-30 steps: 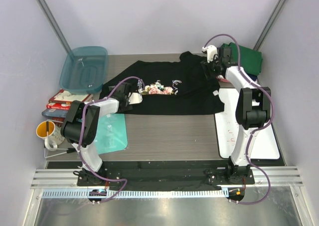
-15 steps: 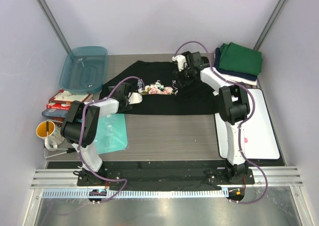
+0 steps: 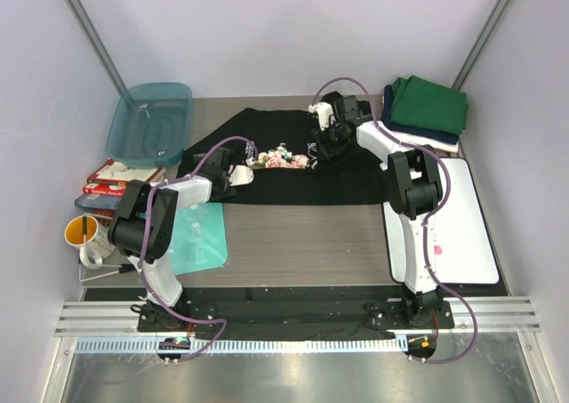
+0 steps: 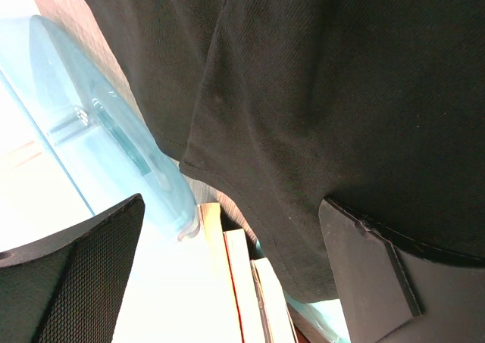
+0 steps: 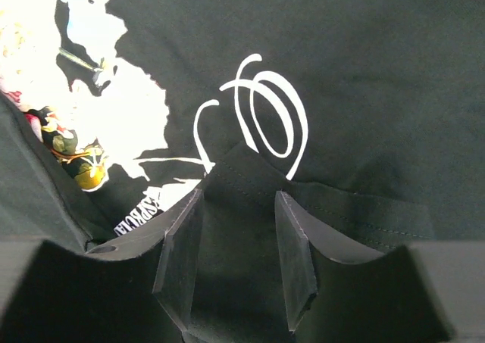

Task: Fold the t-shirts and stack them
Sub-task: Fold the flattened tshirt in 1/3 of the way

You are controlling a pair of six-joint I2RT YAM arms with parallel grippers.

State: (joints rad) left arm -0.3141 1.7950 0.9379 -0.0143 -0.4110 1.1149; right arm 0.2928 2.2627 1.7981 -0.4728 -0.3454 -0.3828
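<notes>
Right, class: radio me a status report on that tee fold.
Left claw open at left edge of black tee. Right claw part open around a fold mid-chest. Tee half spread; green stack apart, back right.

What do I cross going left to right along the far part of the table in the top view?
Teal tub → left claw → floral print on the black t-shirt → right claw → folded green t-shirt on top of its stack.

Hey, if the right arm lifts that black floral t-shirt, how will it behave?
Probably floppy: the black t-shirt bunches into a peaked fold between the jaws of the right gripper. Likely light, being thin cloth, and it should drape and trail over the table rather than hold shape.
</notes>
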